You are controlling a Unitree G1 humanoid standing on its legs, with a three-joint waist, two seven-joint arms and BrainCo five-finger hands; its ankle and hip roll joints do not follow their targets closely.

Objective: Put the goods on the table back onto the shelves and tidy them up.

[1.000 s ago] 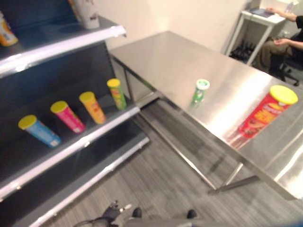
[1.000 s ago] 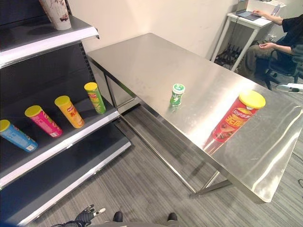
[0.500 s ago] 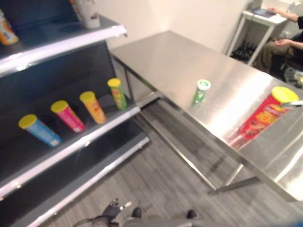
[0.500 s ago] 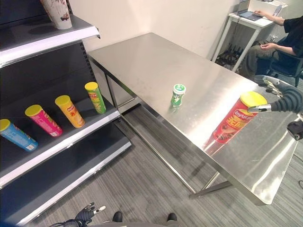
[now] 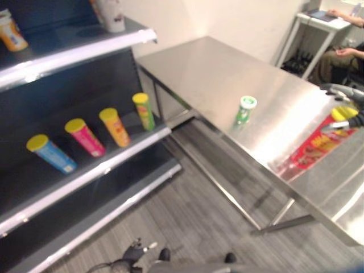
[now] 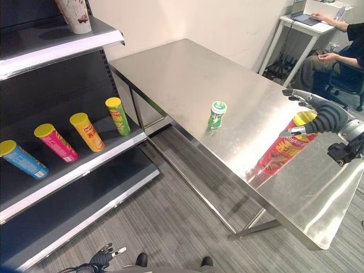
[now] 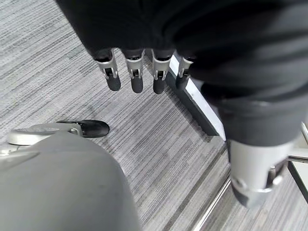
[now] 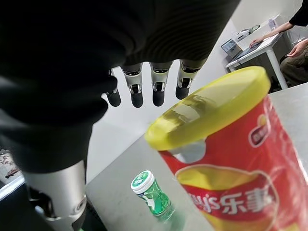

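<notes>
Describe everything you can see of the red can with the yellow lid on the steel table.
The red can is a tall tube with printed sides and a glossy yellow plastic lid. It stands upright near the front edge of the steel table, mirrored in it. The right hand hovers open beside its lid, not touching.

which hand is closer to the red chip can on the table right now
Right. The right hand hovers open right at the red chip can, by its yellow lid. The left hand hangs low over the floor, far away.
</notes>
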